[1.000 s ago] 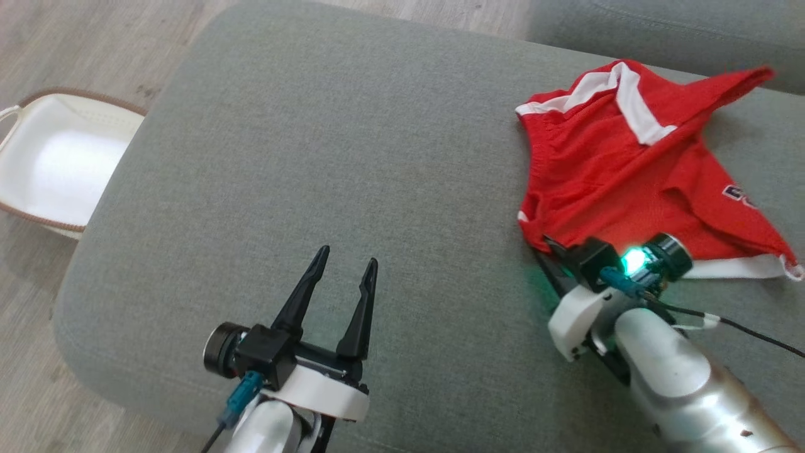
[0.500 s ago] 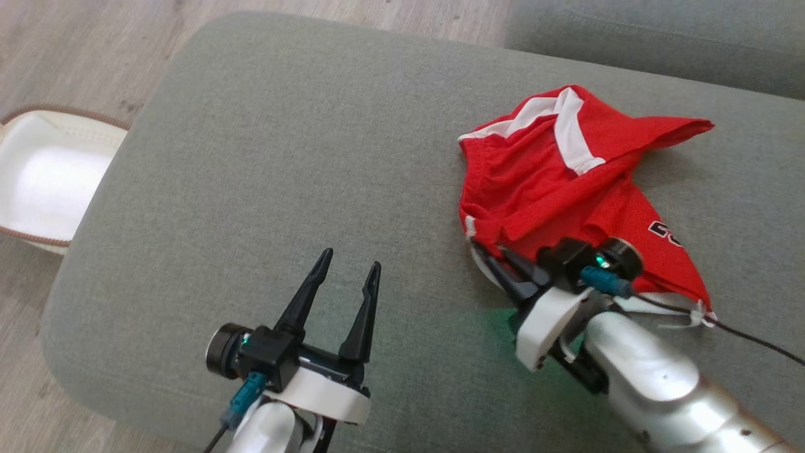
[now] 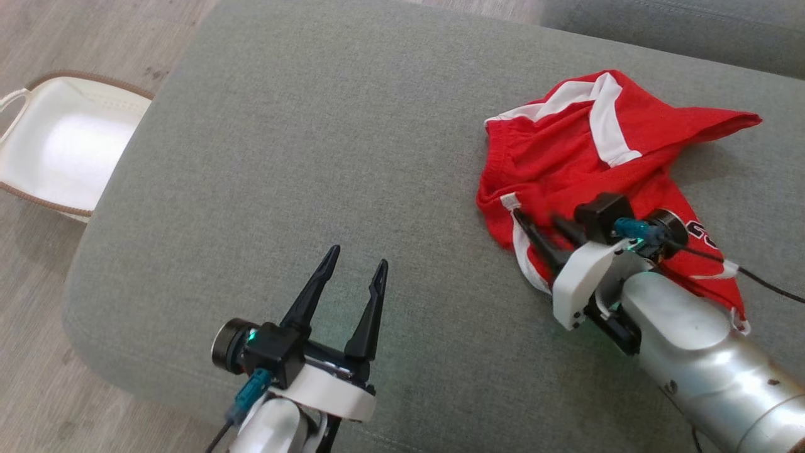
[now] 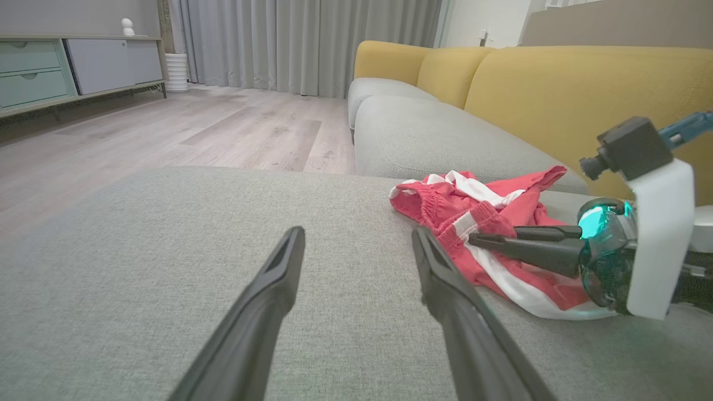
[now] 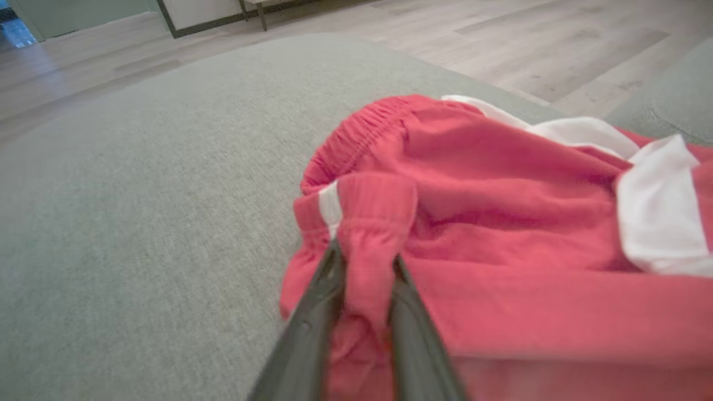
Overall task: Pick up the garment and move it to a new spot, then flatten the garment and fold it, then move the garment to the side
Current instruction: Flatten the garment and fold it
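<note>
**Right gripper [image 3: 536, 218] clamped on the red shorts [image 3: 566, 151]; left gripper [image 3: 357, 256] apart, holding nothing.**
The pinch sits on a waistband fold [image 5: 374, 207] at the near-left corner of the crumpled heap. The rest of the shorts runs ahead and to the right of the fingertips, flat on the grey ottoman cushion [image 3: 314, 157], with the long axis slanting away to the right. The left gripper is well apart, with the shorts off to its right, so the right arm is judged nearer. A dark emblem [image 3: 698, 231] beside the right wrist is partly hidden and not legible.

- Bare grey ottoman [image 3: 314, 126] lies wide ahead of the left pincer [image 3: 358, 256].
- Crumpled shorts [image 3: 553, 157] heap on its right side, right pincer [image 3: 536, 217] pinching them.
- Basket [image 3: 63, 145] on floor [image 3: 31, 365] past left edge.
</note>
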Motion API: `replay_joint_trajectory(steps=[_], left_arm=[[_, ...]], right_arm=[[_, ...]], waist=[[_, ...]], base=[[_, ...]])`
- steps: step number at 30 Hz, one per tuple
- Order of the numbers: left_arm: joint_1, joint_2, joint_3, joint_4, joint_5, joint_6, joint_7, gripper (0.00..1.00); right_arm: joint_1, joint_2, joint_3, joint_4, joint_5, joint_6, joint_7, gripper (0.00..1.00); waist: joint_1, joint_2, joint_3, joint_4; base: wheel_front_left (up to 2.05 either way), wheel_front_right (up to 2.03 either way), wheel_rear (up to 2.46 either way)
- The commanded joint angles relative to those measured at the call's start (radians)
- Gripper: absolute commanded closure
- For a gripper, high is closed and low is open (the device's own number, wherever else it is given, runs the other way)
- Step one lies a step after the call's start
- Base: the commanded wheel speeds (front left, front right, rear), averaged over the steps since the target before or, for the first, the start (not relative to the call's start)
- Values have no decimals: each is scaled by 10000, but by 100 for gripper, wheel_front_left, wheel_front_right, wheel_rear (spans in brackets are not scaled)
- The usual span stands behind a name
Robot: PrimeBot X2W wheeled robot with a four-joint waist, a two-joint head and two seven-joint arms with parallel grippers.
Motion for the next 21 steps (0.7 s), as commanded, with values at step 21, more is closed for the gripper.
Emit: replay_joint_trajectory(steps=[21], left_arm=[[-585, 14, 219, -174, 42, 50, -94, 0]], right_arm=[[-1360, 937, 242, 2385, -803, -9, -690, 0]], waist=[[-1, 0, 48, -660]], base=[[0, 0, 0]])
